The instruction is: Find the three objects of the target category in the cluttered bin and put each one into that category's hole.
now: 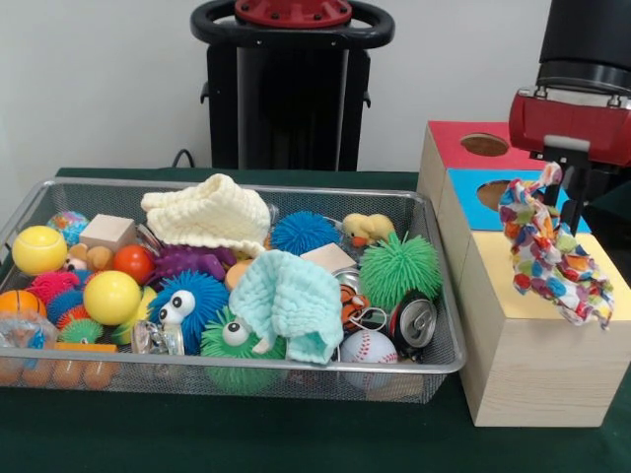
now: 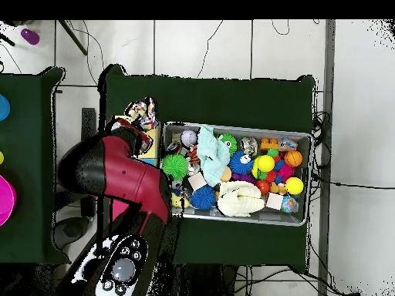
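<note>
My gripper (image 1: 554, 179) is shut on a knotted toy of braided patterned cloth (image 1: 545, 251), which hangs from it over the yellow-topped box (image 1: 603, 288) and just in front of the blue-topped box's hole (image 1: 491, 193). In the overhead view the toy (image 2: 143, 112) shows at the far end of the row of boxes, just beyond my red arm (image 2: 116, 171). The wire mesh bin (image 1: 237, 187) lies to the left of the boxes and is full of clutter. No other knotted cloth toy shows in it; any others are hidden.
The red-topped box (image 1: 463, 133) with its hole (image 1: 484, 145) stands furthest back. The bin holds a pale yellow washcloth (image 1: 209, 214), a mint washcloth (image 1: 291, 301), spiky balls (image 1: 398, 267), a baseball (image 1: 368, 347), a can (image 1: 413, 321) and yellow balls (image 1: 110, 297).
</note>
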